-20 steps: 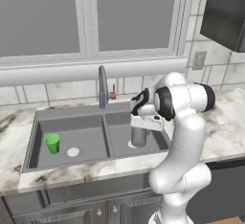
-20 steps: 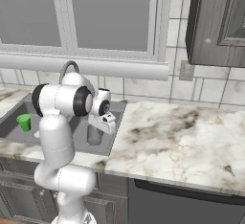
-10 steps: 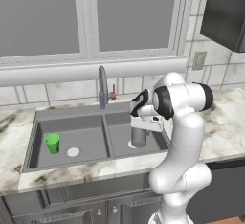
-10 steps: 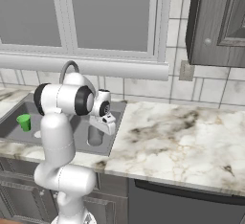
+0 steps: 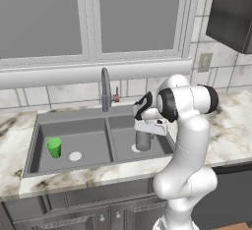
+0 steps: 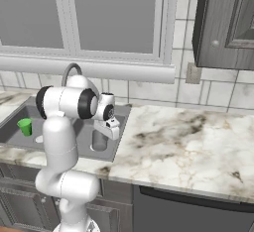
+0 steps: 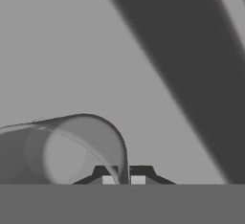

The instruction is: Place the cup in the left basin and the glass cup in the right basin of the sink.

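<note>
The green cup (image 5: pixel 54 147) (image 6: pixel 25 126) stands upright in the left basin (image 5: pixel 88 138), beside its light drain. My gripper (image 5: pixel 146 128) (image 6: pixel 106 126) is shut on the rim of the grey glass cup (image 5: pixel 143 140) (image 6: pixel 99 140), which hangs upright low inside the right basin (image 5: pixel 124 134), next to that basin's drain. In the hand view the glass cup (image 7: pixel 72 151) has its thin wall pinched between my dark fingertips (image 7: pixel 107 175). Whether its base touches the basin floor I cannot tell.
The tall grey faucet (image 5: pixel 105 89) (image 6: pixel 72 70) rises behind the sink's centre divider. Marble counter (image 6: pixel 188 142) stretches to the right of the sink, with a dark wall cabinet (image 6: pixel 223 23) above it and a window behind.
The gripper and the glass cup have eased slightly lower in the right basin. The green cup has not moved.
</note>
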Tool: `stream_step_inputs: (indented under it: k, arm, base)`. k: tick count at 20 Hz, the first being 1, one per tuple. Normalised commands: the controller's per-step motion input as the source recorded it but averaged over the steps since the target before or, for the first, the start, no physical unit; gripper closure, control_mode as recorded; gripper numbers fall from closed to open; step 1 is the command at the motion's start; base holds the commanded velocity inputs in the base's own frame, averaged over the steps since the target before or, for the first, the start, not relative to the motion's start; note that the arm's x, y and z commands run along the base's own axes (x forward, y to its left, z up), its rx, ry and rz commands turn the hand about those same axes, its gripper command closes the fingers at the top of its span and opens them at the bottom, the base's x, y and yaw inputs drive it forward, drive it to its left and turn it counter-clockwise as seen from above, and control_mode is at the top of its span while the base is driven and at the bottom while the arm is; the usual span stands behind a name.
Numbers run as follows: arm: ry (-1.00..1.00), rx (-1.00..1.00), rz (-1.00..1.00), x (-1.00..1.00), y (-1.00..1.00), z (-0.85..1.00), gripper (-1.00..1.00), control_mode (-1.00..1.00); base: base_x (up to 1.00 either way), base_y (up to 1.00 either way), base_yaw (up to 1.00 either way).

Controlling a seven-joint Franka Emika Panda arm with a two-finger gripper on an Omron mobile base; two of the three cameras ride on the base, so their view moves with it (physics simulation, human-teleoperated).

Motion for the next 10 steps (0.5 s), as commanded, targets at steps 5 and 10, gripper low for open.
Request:
stream_step_inputs:
  k: [5, 10]
  arm:
    - [0.0, 0.0, 0.0, 0.12, 0.0, -0.39, 1.0, -1.0]
    - [0.0, 0.0, 0.0, 0.16, 0.02, -0.44, 1.0, -1.0]
  base:
    - [0.0, 0.0, 0.0]
    - [0.0, 0.0, 0.0]
